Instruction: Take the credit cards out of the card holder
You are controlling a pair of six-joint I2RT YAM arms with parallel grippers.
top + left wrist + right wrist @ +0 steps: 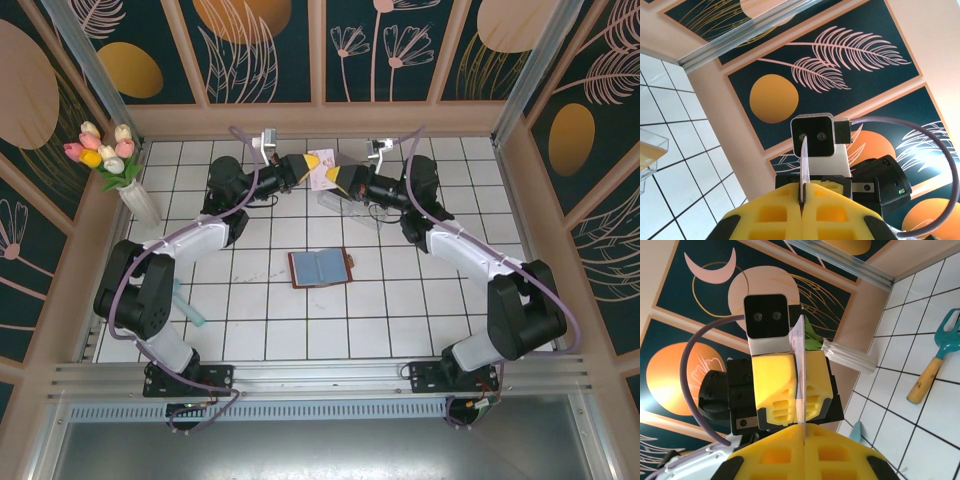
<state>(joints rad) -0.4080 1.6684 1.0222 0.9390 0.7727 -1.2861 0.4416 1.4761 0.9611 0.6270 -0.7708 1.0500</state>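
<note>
The card holder point(321, 267) lies open on the white tiles in the middle of the table, brown rim up and blue-grey pockets showing. High above the far tiles a pale credit card point(322, 168) with pink print hangs between both arms. My left gripper point(304, 169) is shut on its left side and my right gripper point(340, 178) on its right side. The left wrist view has the card point(805, 160) edge-on, pinched between the yellow fingers point(775, 210). From the right wrist the card point(799, 365) rises from my shut right gripper point(804, 427) into the left one's fingers point(775, 385).
A clear plastic box point(345, 205) stands on the tiles below the right gripper. A white vase of tulips point(112, 165) is at the far left wall. A teal-headed garden fork point(935, 365) lies on the tiles on the left side. Wooden walls ring the table.
</note>
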